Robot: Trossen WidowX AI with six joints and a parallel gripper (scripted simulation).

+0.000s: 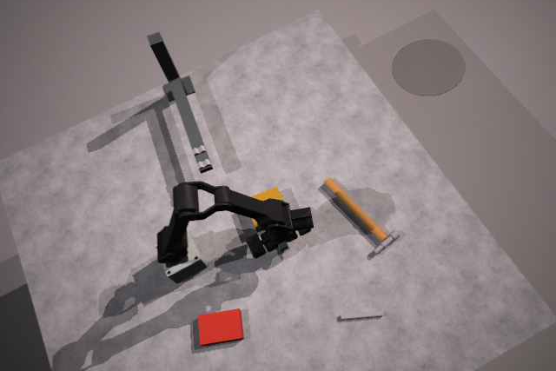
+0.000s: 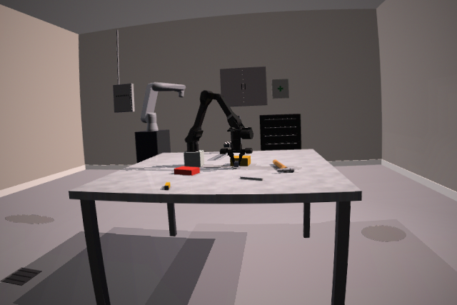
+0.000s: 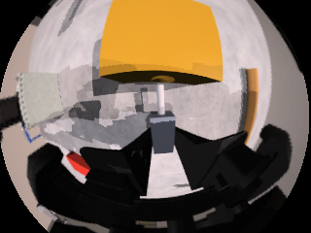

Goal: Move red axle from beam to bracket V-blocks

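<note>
Gripper fingers (image 1: 281, 248) (image 2: 235, 163) stand partly apart, clamped on a dark end block (image 1: 282, 247) (image 2: 235, 163) (image 3: 162, 134) with a pale rod (image 3: 161, 99), though whether that is the axle or a tool for pushing it out, I cannot tell; no red shows on it. It points at the hole in the yellow block (image 1: 271, 195) (image 2: 245, 160) (image 3: 160, 39), likely the beam; whether the axle is still in there, I cannot tell. Placing remains: the V-blocks (image 1: 204, 163) (image 2: 226, 144) hold no rod, on a bracket (image 1: 186, 110) reaching in from the table's (image 1: 448, 268) (image 2: 215, 196) (image 3: 206, 102) far-left edge. Release and withdrawal also remain.
</note>
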